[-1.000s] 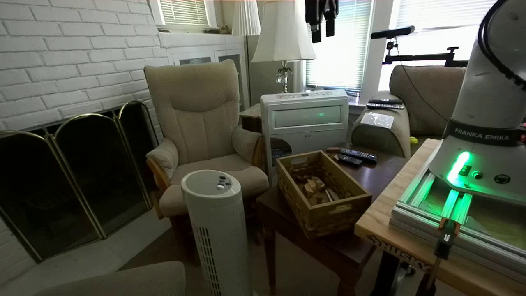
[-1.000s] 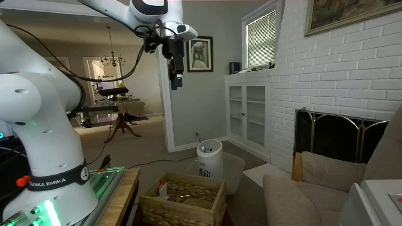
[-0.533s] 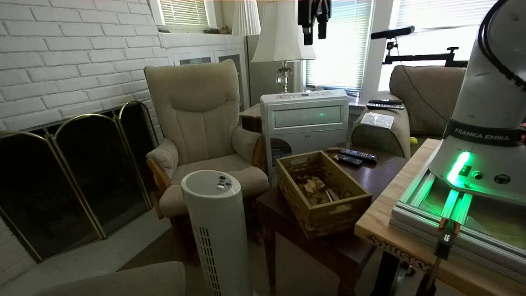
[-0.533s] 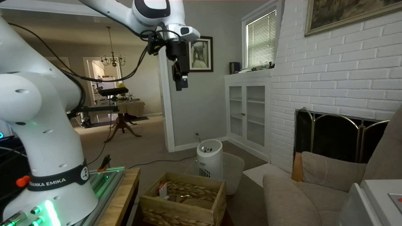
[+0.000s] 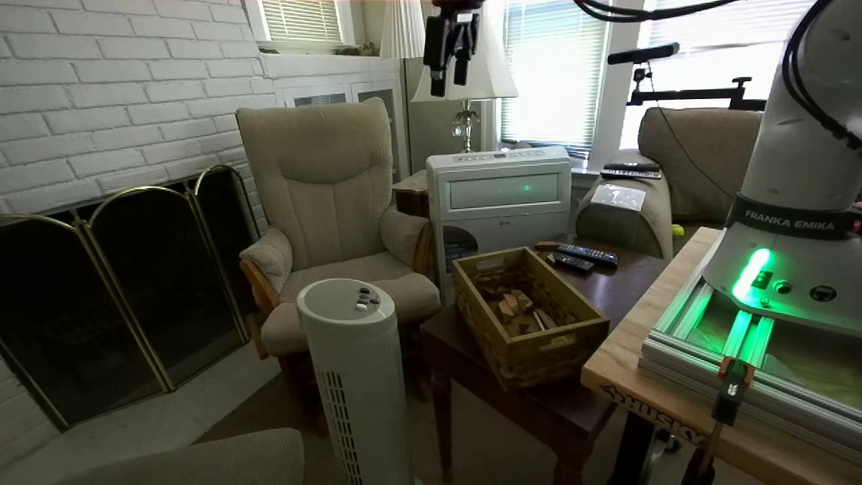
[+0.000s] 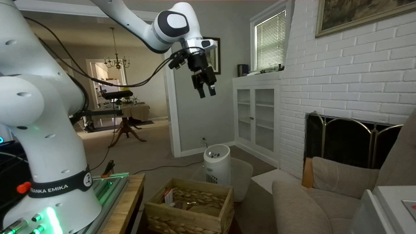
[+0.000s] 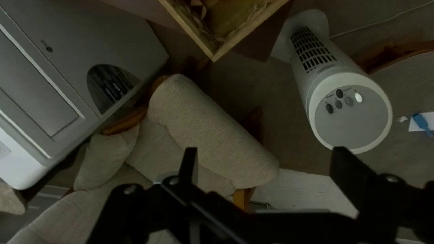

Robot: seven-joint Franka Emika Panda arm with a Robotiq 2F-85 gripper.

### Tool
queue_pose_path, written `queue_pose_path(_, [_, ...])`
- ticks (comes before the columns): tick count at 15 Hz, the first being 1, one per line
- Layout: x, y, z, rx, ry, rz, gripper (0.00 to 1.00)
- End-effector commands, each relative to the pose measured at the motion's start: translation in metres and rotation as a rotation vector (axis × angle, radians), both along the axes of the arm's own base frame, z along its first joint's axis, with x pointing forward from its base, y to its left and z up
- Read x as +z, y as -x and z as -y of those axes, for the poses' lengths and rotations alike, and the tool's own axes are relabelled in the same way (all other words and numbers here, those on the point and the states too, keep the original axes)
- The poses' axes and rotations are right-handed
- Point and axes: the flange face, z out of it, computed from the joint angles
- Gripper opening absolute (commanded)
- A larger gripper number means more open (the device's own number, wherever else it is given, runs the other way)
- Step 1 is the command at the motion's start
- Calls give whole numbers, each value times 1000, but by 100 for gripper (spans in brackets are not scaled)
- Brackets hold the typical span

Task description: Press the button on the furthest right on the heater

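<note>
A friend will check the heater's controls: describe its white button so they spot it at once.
Find the beige armchair near the white brick wall; in an exterior view the heater, a tall white tower, stands in front of it. On the heater's round top, oval buttons cluster toward one edge. The white button ends a row of four, the only white one among grey or dark neighbours.
</note>
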Motion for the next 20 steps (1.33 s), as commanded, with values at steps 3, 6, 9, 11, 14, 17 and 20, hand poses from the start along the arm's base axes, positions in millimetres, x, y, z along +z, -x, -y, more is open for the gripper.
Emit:
queue_pose_path(3, [-25,-42,-55,156,-110,50,100])
queue_pose_path(6, [-47,-52,-82,270,-127,39,100])
queue_pose_path(9, [-71,-57,-101,360,-124,-10,100])
queue_pose_path(11, [-85,-60,-108,402,-112,-42,100])
queue_pose_path(14, [-109,-64,-116,447,-110,-92,100])
queue_pose_path(17, [-125,-69,-120,473,-111,-114,100])
queue_pose_path(20, [-123,-62,-113,449,-91,-106,100])
